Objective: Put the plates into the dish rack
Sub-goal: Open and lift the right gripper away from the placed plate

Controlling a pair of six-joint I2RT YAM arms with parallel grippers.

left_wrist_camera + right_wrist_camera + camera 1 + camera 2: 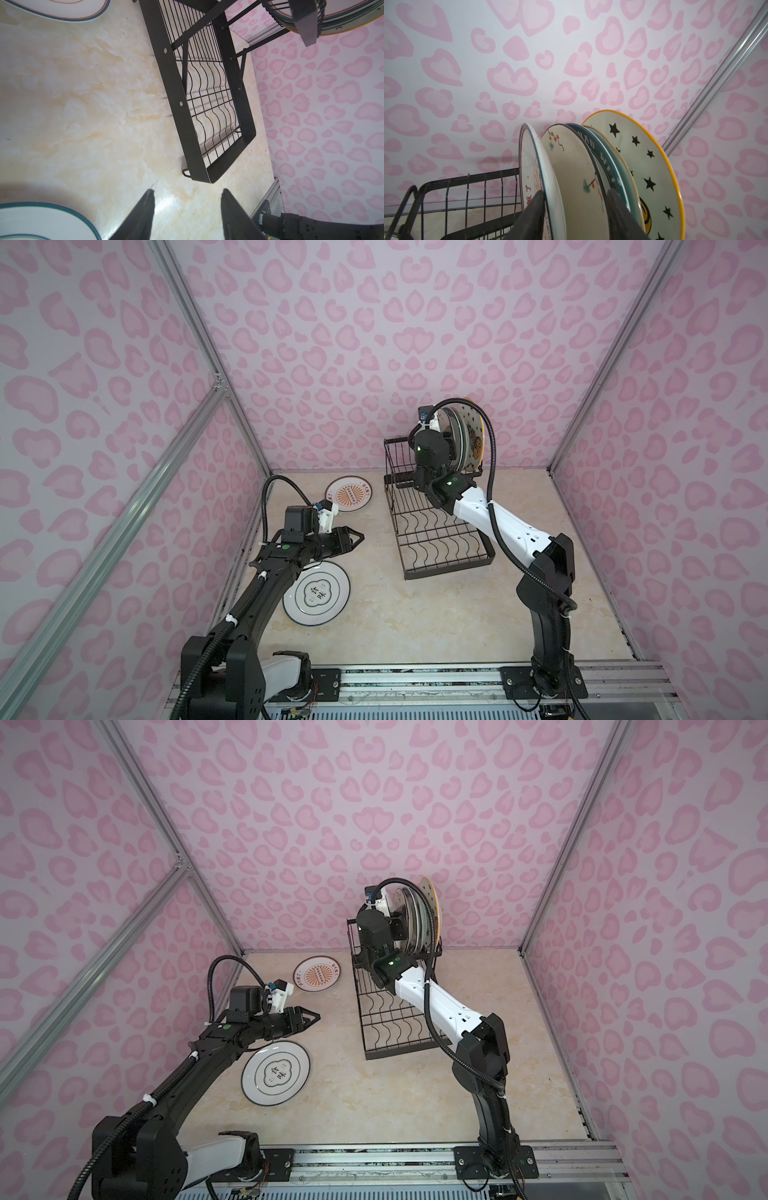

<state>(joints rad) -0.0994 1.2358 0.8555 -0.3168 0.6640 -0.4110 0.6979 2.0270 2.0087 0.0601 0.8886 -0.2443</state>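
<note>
Five plates are stood in the rack; two are left flat on the table, sunburst plate and green-ringed plate; the right gripper is parted astride racked rims; the left gripper is parted, empty.

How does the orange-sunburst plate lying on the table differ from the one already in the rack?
The table sunburst plate lies flat, face up; the racked sunburst plate stands on edge in the dish rack's raised basket. The table sunburst plate lies by itself; the racked sunburst plate stands close beside the cream branch plate. Both share a dark teal rim and orange decoration.
</note>
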